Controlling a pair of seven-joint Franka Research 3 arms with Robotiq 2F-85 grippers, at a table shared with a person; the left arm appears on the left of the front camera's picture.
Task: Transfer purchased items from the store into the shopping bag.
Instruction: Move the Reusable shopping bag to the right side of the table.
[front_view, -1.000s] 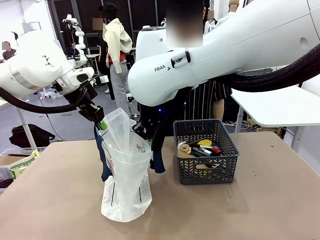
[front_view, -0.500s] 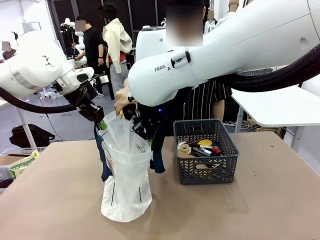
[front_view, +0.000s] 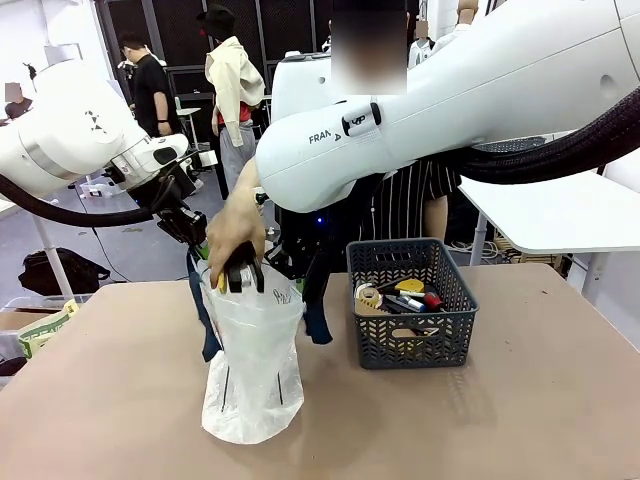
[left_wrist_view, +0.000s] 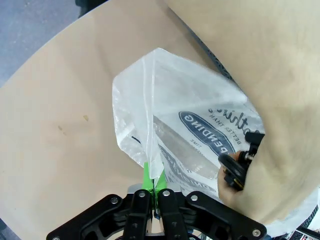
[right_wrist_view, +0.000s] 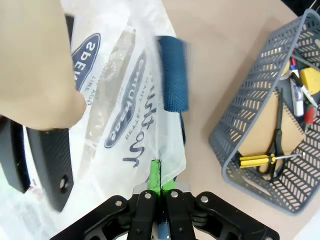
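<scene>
Two tools clamp the shopping bag (front_view: 255, 365) rim: left tool (left_wrist_view: 153, 176), right tool (right_wrist_view: 158, 176). The bag stands upright on the table (front_view: 100, 400). A hand (front_view: 233, 235) holds a black item (front_view: 243, 277) at its mouth. The adjacent basket (front_view: 412, 345) contains a cream roll (front_view: 369, 296) and a brown spiral notebook.

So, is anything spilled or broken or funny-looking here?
Nothing stands out. The left gripper and right gripper each pinch the shopping bag at its rim, a person's hand holds a black-handled thing at its mouth, and the basket stands upright with goods inside.
</scene>
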